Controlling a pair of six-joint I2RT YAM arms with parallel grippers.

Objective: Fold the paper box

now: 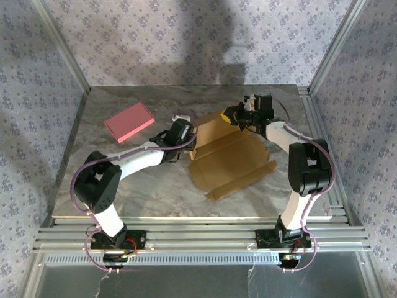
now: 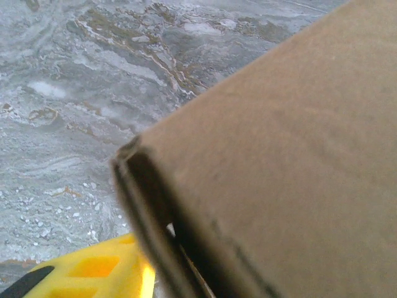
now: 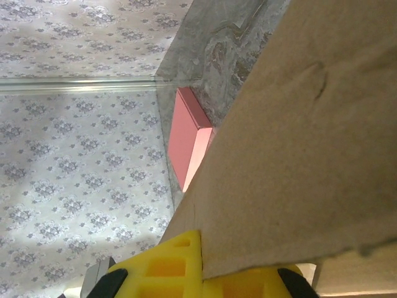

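Right gripper (image 1: 234, 116) closed tight on the paper box (image 1: 231, 162), pinching the top edge of a raised flap at the sheet's far side. In the right wrist view the yellow finger (image 3: 180, 264) sits right under the cardboard's cut edge, and the brown panel rises up and away from it. Left gripper (image 1: 191, 136) is at the box's left edge, against a folded-up side wall. The left wrist view has one yellow finger (image 2: 93, 270) just beside the doubled cardboard edge, but I cannot tell how wide the jaws stand or whether they grip the wall. The box lies mid-table, slightly right of centre, mostly flat, inner face up. It is skewed to the table (image 1: 124, 180) edges: the long axis runs left to right with the right end farther from the arm bases. The far-left panels are lifted off the surface and the near long flap stands up at an angle. Left arm: elbow bent low at near left, forearm stretched across the table to the right, wrist low and level. Right arm: upper link upright at near right, forearm reaching far and leftward, wrist turned toward the left. A pink flat block (image 1: 129, 121) lies at far left, well apart from the box.
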